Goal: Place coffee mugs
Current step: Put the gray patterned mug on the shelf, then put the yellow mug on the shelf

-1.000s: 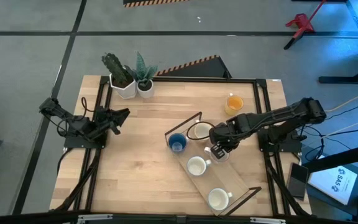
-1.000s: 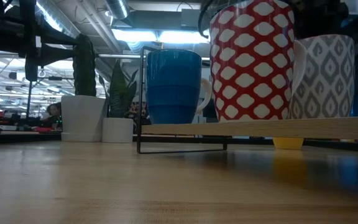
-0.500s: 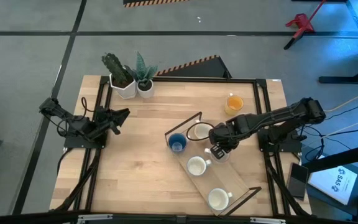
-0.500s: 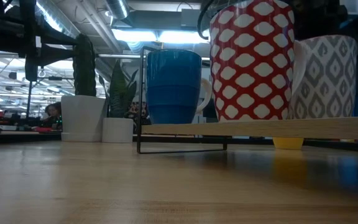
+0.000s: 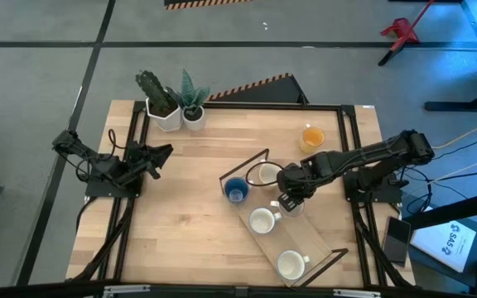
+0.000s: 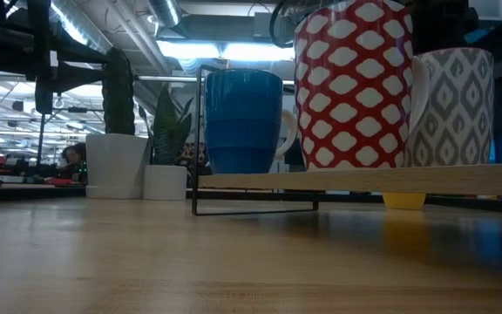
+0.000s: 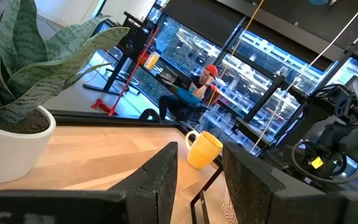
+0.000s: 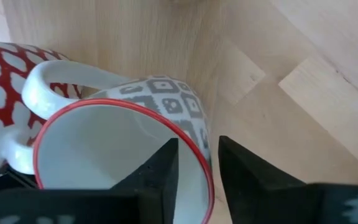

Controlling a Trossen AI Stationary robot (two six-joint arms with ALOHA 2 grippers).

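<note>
A grey-and-white patterned mug with a red rim (image 8: 117,143) stands on a wooden tray (image 5: 309,240), next to a red-and-white mug (image 6: 351,83) and a dark blue mug (image 5: 236,190). My right gripper (image 5: 290,199) is over it, opening around its wall. Two more white-lined mugs (image 5: 262,221) (image 5: 291,265) sit on the tray, one of them at its far end. An orange mug (image 5: 311,137) stands on the table at the far right. My left gripper (image 5: 162,152) waits at the table's left, narrowly open and empty. My right gripper is letting go of the grey patterned mug at its rim and wall (image 8: 205,163) on the side away from the handle, one finger (image 8: 160,171) inside the mug and one (image 8: 244,168) outside. The fingers come from above, pointing down. The mug is upright, its base (image 6: 447,164) at the tray board.
Two white pots with green plants (image 5: 172,112) stand at the table's far left corner. Black wire frames (image 5: 247,161) rise at the tray's two ends. Bare tabletop lies between the tray and my left arm. A person (image 7: 201,87) sits in the room beyond the table.
My right gripper has shifted slightly toward the table's left with the grey patterned mug, which has edged closer to the red-and-white mug and stays upright.
</note>
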